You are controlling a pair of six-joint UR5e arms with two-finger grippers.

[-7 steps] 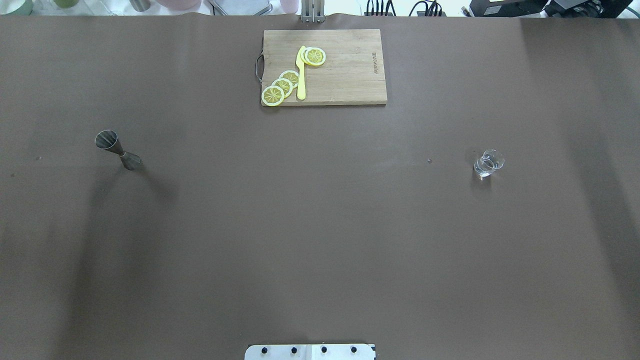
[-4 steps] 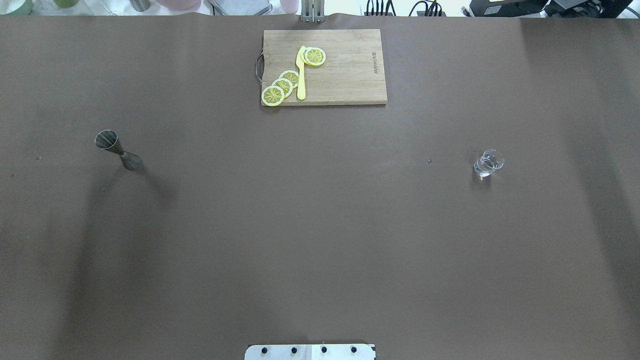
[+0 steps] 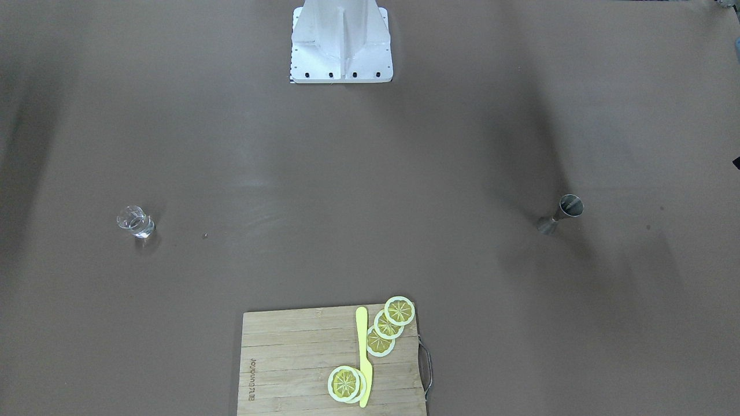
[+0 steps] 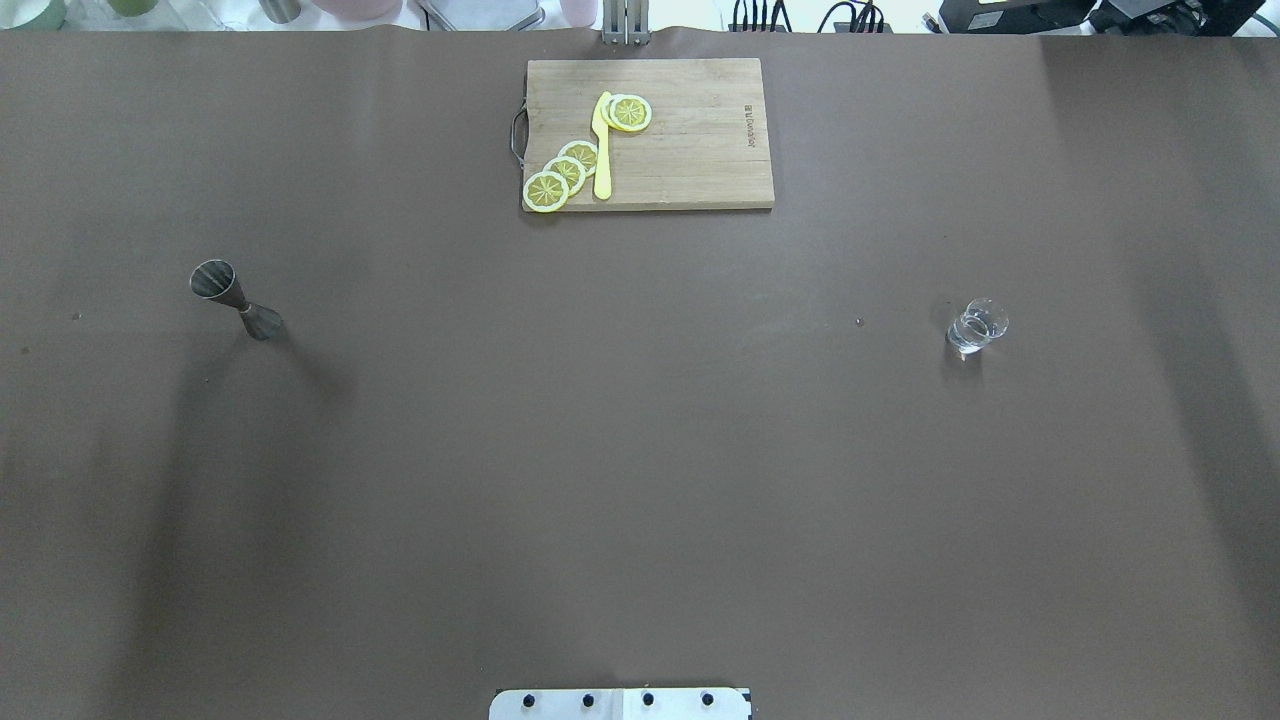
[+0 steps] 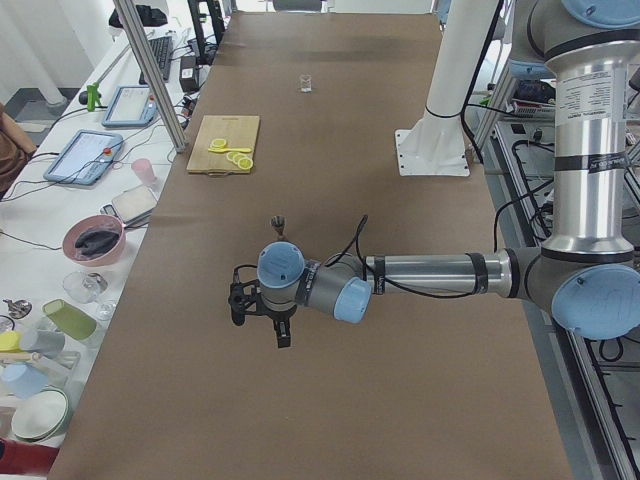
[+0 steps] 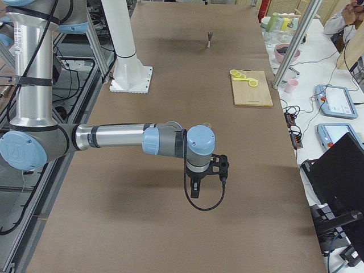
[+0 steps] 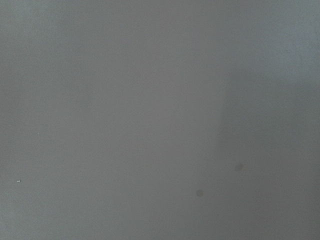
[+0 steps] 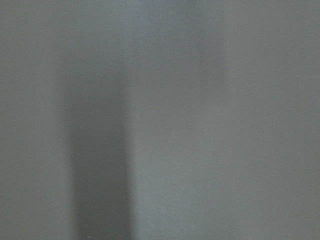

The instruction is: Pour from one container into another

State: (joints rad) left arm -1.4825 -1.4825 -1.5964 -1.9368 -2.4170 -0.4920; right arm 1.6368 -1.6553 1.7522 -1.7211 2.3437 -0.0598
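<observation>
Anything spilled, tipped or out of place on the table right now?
Nothing stands out. The glass and the jigger both stand upright, far apart, with no puddle visible on the table. Lemon slices and knife lie on the cutting board.

- On your table [image 4: 640,450], the jigger [image 4: 236,302] stands on the robot's left and the glass [image 4: 977,326] on its right, well apart.
- You'll find the cutting board [image 4: 690,150] at the far middle edge.
- On it, the knife [image 4: 602,150] lies between lemon slices [image 4: 565,172].

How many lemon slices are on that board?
5. Three lemon slices overlap in a row near the handle of the cutting board; two are stacked beside the yellow knife, the lower one mostly covered, so others might hide underneath.
</observation>
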